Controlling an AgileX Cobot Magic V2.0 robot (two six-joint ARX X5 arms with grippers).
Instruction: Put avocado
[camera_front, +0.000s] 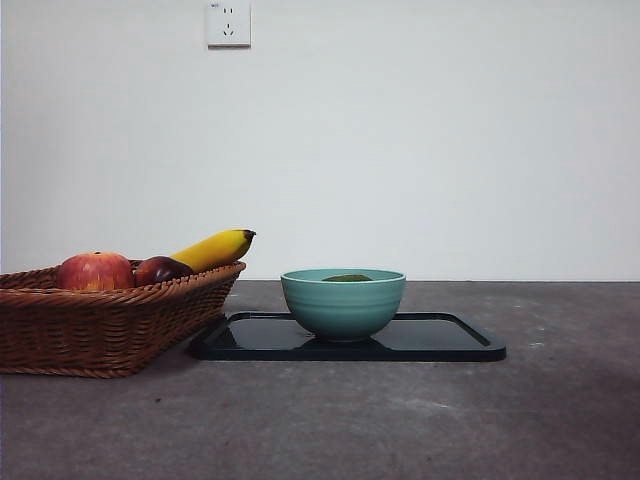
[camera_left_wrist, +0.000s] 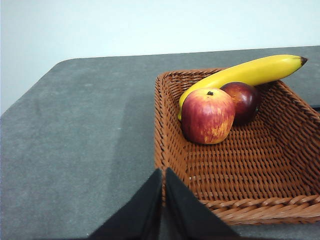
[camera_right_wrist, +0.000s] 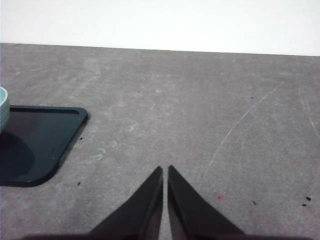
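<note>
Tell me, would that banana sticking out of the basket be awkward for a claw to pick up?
Probably a little. The banana is long and curved, so gripped off-centre it may swing. Its skin looks smooth and glossy, perhaps slippery. It leans on the basket rim over the dark red fruit, so nudging it might make it slide or pivot.

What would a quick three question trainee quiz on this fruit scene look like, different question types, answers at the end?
1. True or false: the avocado lies in the bowl.
2. What does the bowl stand on? A) basket B) tray C) bare table
3. Fill in: the basket holds an apple, a dark red fruit and a ____.

Key: 1 true. 2 B, the tray. 3 banana.
</note>
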